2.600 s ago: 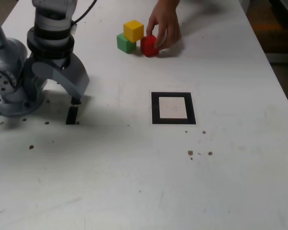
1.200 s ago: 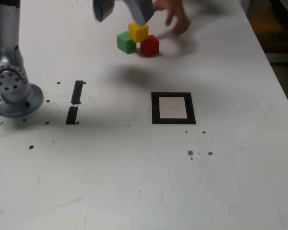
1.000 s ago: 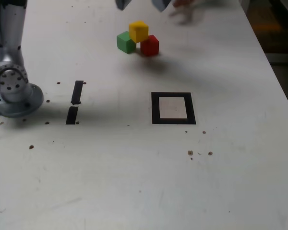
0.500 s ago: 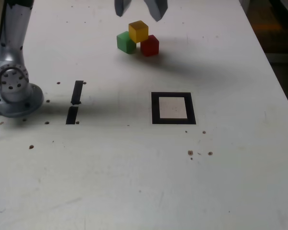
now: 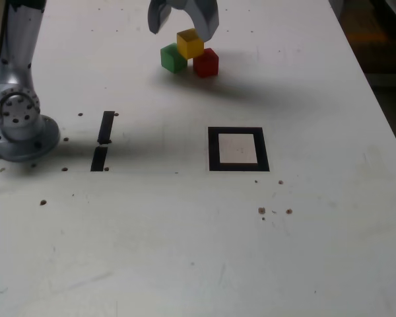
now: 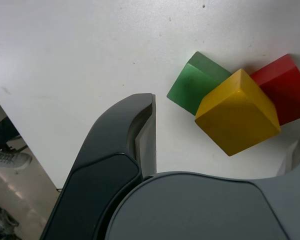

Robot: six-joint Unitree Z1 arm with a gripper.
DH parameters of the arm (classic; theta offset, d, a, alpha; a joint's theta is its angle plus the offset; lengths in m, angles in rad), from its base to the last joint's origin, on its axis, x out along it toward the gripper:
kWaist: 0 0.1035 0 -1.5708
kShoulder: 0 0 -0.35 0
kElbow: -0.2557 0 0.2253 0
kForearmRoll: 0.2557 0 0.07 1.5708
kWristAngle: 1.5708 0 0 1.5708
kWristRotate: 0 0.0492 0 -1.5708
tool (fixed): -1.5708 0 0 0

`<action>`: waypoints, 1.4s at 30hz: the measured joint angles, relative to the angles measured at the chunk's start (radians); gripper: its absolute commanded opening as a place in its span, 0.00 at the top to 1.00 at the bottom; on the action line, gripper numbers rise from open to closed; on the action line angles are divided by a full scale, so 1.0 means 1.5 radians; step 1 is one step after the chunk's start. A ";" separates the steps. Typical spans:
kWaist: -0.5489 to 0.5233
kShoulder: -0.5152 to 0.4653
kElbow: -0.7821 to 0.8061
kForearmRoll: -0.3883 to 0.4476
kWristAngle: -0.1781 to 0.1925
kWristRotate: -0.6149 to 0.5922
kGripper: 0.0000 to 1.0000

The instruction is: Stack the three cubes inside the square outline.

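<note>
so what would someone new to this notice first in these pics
Probably the bright cubes near the top of the exterior view: the yellow cube perched above the green cube and the red cube. Next, the open grey hand hovering right by them, holding nothing. Then the bold black square outline, right of centre on the white table, with no cube inside.

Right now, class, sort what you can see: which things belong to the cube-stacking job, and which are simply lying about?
Part of the job:
- yellow cube
- green cube
- red cube
- square outline
- open gripper

Just lying about:
- two short black tape strips
- dark specks on the table
- a shoe beyond the table edge
</note>
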 measured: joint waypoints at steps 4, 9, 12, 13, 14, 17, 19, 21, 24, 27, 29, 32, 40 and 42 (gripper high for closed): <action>0.000 0.000 0.021 -0.034 -0.015 -0.001 0.17; 0.000 0.000 0.027 -0.055 -0.020 -0.001 0.25; 0.000 0.000 0.027 -0.063 -0.020 -0.002 0.27; 0.000 0.000 0.027 -0.065 -0.020 -0.002 0.27; 0.000 0.001 0.027 -0.066 -0.020 -0.002 0.28; 0.001 0.009 0.027 -0.070 -0.020 -0.003 0.34; 0.003 0.014 0.027 -0.072 -0.020 -0.006 0.39; 0.005 0.015 0.027 -0.074 -0.020 -0.010 0.46; 0.006 0.015 0.027 -0.079 -0.020 -0.015 0.54; 0.007 0.014 0.028 -0.085 -0.020 -0.024 0.61; 0.007 0.010 0.029 -0.088 -0.020 -0.030 0.65; 0.002 -0.019 0.024 -0.077 -0.021 -0.040 0.67; -0.098 -0.060 -0.045 0.006 -0.026 -0.098 0.67; -0.144 -0.058 -0.061 0.017 -0.034 -0.131 0.67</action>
